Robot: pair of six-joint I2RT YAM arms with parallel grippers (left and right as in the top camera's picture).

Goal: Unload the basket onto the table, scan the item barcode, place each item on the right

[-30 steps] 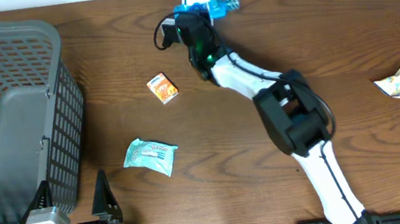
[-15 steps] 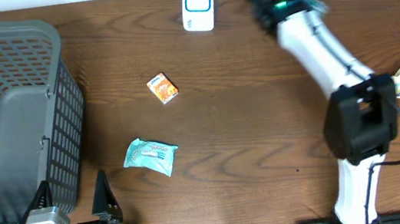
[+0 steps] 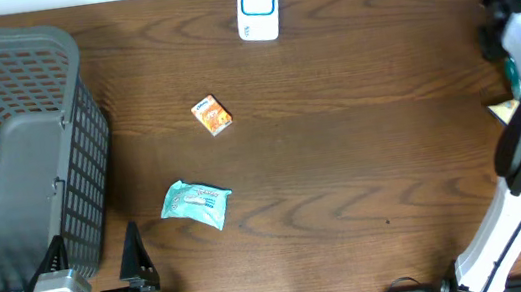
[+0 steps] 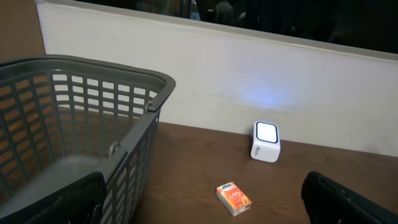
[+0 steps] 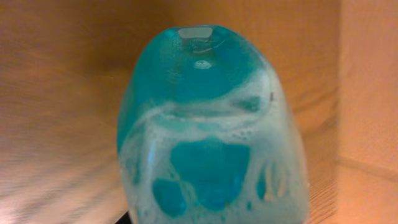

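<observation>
Our left gripper idles by the basket, fingers spread, while the right gripper has swung from the scanner to the table's far right edge, still pinching the blue bottle — the scan looks done to us.

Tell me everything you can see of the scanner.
The scanner is a small white block with rounded corners, plastic by its look. Its face is a lit white panel in a blue rim, slanted up toward the arms. It stands upright on the table at the far edge, close to the white wall, where a bluish glow shows. Only the table touches it; nothing is held over it.
</observation>
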